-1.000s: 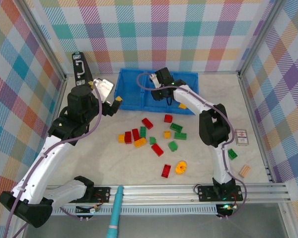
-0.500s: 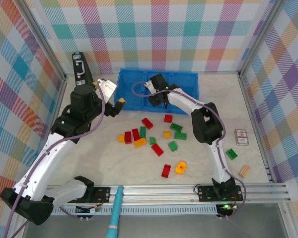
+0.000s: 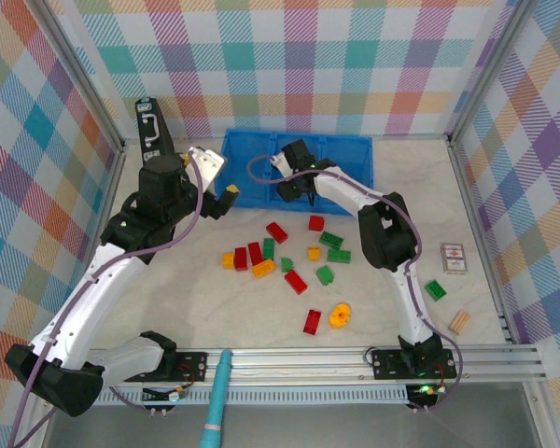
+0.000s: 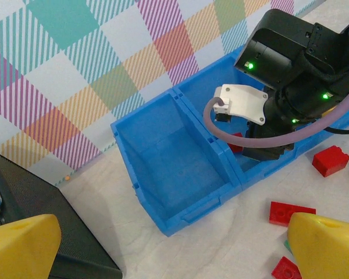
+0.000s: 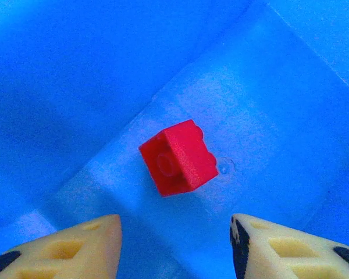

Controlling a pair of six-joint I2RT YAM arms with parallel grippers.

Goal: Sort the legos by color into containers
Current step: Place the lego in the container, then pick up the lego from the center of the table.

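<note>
Release step: the right gripper (image 5: pixel 174 232), fingers spread, hangs over the middle compartment of the tray (image 4: pixel 180 216), where a red brick (image 5: pixel 178 158) lies free. The left gripper (image 4: pixel 174 244) hovers nearby, spread and empty. Next, probably, comes fetching from the loose bricks (image 3: pixel 295 281).

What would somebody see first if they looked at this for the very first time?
Probably the bright blue tray at the far side of the table, with the right end effector open over a lone red brick lying inside it. Next comes the scatter of red, green and yellow-orange legos in the table's middle. The left end effector is open and empty near the tray's left end.
</note>
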